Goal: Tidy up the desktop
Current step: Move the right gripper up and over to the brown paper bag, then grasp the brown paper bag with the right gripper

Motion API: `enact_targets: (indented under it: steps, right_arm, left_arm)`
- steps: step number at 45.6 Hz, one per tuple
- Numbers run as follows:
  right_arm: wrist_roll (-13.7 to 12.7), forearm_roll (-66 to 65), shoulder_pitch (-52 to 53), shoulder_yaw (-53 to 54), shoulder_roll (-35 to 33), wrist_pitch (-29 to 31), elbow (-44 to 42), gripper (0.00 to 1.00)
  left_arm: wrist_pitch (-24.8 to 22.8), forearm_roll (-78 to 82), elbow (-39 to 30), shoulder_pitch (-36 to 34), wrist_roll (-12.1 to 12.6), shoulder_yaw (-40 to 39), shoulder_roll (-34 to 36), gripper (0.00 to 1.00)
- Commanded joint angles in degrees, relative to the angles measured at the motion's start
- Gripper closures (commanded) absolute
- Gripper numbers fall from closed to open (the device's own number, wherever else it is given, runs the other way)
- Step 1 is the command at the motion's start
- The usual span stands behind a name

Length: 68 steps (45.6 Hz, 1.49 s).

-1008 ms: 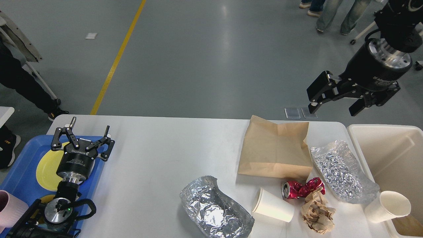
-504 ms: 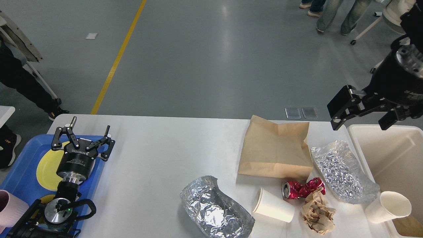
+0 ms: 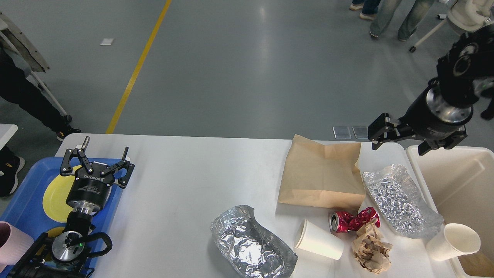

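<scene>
Right gripper (image 3: 401, 141) | jaws spread, empty | above table's (image 3: 185, 193) far right corner | left gripper (image 3: 98, 156) jaws spread at table's left edge

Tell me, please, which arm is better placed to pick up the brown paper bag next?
Right: the right gripper hovers open by the brown paper bag, beside the bin; the left gripper sits over the blue tray.

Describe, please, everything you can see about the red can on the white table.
The red can is a crushed metal drink can, shiny red with small white marks. It lies on its side on the desktop, its silver top end facing left, its body bent and twisted. It sits just in front of the brown paper bag. The crumpled brown paper touches its near right side. The lying paper cup is close at its left. Neither gripper is near it.
</scene>
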Motion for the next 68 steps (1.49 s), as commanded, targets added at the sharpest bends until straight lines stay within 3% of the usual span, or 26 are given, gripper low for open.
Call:
enact_targets:
  steps: [1,7,20,35,43,54,56,59,65,68]
  right_arm:
    - [0.08,-0.09,-11.82,2.73,0.06,-7.92,-7.43,0.00]
    - [0.44,-0.09,-20.78,4.66,1.20,-12.05,-14.81,0.00]
    - [0.61,0.00,-38.90,17.14,5.51,-11.79,-32.13,0.00]
    - [0.61,-0.09,-47.34,19.34,11.39,-12.67,-41.45,0.00]
    - [0.44,-0.09,-50.85,22.07,14.73,-18.91,-42.25,0.00]
    - [0.44,-0.09,-54.64,22.42,17.37,-20.93,-42.86,0.00]
    - [0.44,0.00,-54.46,22.42,17.64,-21.28,-42.86,0.06]
    - [0.35,-0.09,-54.28,22.33,17.73,-21.37,-42.34,0.24]
    - [0.08,-0.26,-54.28,22.07,18.16,-21.37,-42.25,0.78]
    - [0.08,-0.18,-54.46,22.07,18.25,-21.46,-42.25,0.95]
  left_arm:
    - [0.01,0.00,-0.01,0.00,-0.06,0.00,0.00,0.03]
    - [0.01,0.09,-0.01,0.00,-0.06,0.00,0.00,0.03]
    - [0.01,0.00,-0.01,0.00,-0.06,0.00,0.00,0.03]
    - [0.01,0.00,-0.01,0.00,-0.06,0.00,0.00,0.03]
    - [0.01,0.00,-0.01,0.00,-0.06,0.00,0.00,0.03]
    - [0.01,0.00,-0.01,0.00,-0.06,0.00,0.00,0.03]
    - [0.01,0.00,-0.01,0.00,-0.06,0.00,0.00,0.03]
    - [0.01,0.00,-0.01,0.00,-0.06,0.00,0.00,0.03]
    - [0.01,0.00,-0.01,0.00,-0.06,0.00,0.00,0.03]
    - [0.01,0.00,-0.01,0.00,-0.06,0.00,0.00,0.03]
